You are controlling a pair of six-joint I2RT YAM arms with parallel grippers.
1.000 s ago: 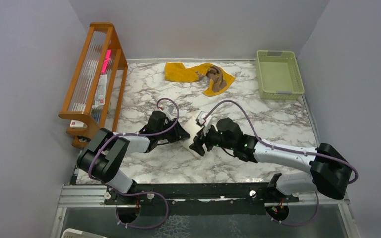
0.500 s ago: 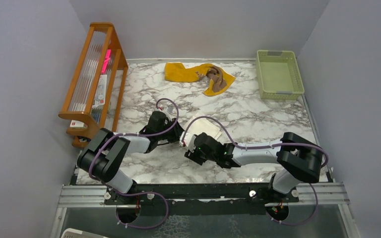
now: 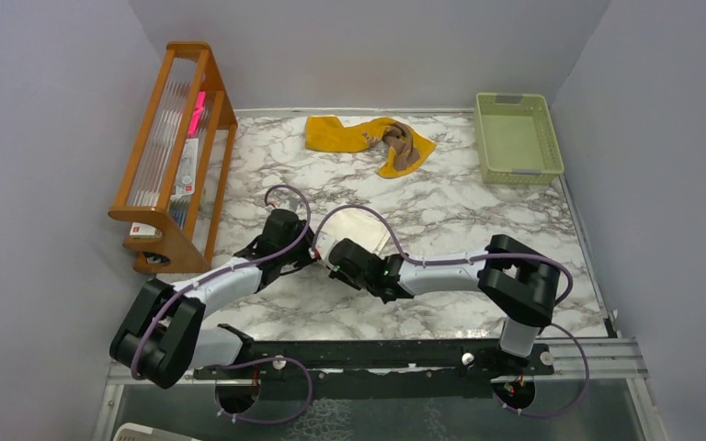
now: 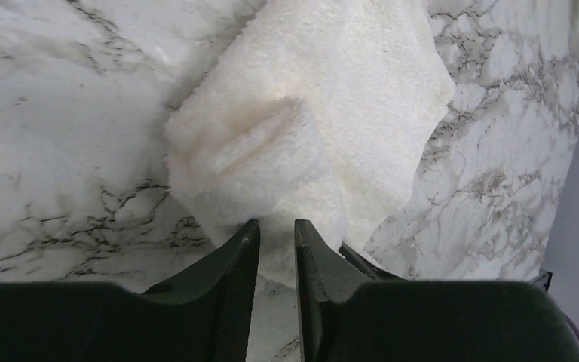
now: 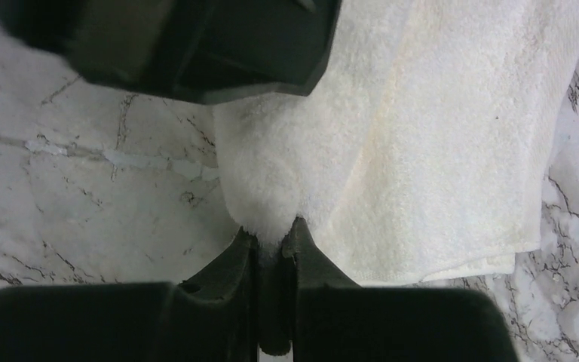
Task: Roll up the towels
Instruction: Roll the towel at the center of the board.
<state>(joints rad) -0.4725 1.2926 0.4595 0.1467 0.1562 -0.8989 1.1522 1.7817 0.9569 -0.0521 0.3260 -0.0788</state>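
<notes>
Cream-white towel (image 4: 347, 98): found lying on the marble worktop (image 3: 441, 207), bunched at one edge. Left tool (image 4: 277, 241) noted slightly open and empty, right tool (image 5: 271, 230) nearly closed, pinching that edge. Judged soft, light, limp; best gripped along the edge.

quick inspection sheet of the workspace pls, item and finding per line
surface: marble table, no spills seen
job's things: cream towel partly folded at centre; yellow towel and brown towel heaped together at the far edge, unrolled
clutter: wooden rack left, green basket far right
grippers: left pincer part open and empty just over the cream towel, right pincer shut on it
cables: purple cable looping off each wrist
surroundings: grey walls, nothing else seen
</notes>
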